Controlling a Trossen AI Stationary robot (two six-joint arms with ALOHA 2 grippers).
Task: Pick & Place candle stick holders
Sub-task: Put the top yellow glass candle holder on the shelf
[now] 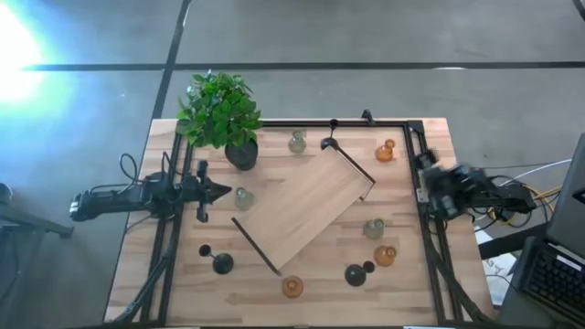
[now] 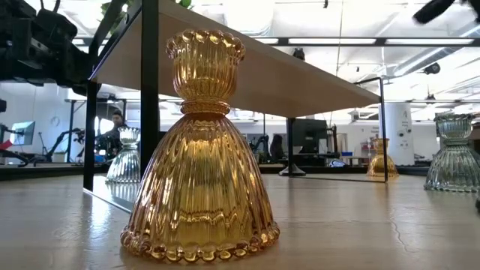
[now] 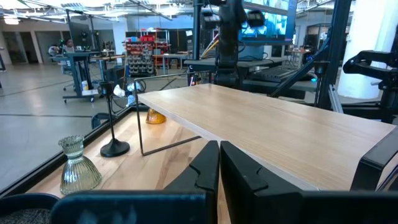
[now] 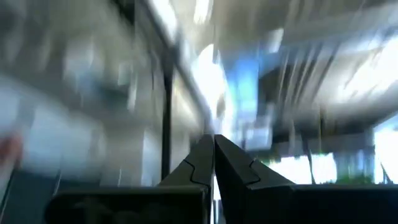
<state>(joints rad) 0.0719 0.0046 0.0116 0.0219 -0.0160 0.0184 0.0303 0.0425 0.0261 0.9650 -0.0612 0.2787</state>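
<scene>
Candle stick holders stand around a raised wooden shelf (image 1: 306, 203). Pale green glass ones (image 1: 297, 142) (image 1: 243, 197) (image 1: 374, 228), amber ones (image 1: 385, 152) (image 1: 385, 256) (image 1: 292, 287) and black stemmed ones (image 1: 329, 143) (image 1: 222, 264) (image 1: 356, 274) stand on the table. My left gripper (image 1: 219, 191) is shut and holds nothing, just left of a pale holder. Its wrist view shows the shut gripper (image 3: 219, 167), a pale holder (image 3: 78, 166), a black holder (image 3: 114, 126) and an amber holder (image 3: 155, 116). My right gripper (image 4: 214, 155) is shut and blurred, and the right arm (image 1: 448, 190) is at the table's right edge.
A potted green plant (image 1: 219, 110) stands at the back left. The shelf (image 3: 267, 130) rests on thin black legs and sits askew on the table. A black frame (image 1: 422, 196) runs along the table's sides. In the low view an amber holder (image 2: 199, 150) fills the foreground.
</scene>
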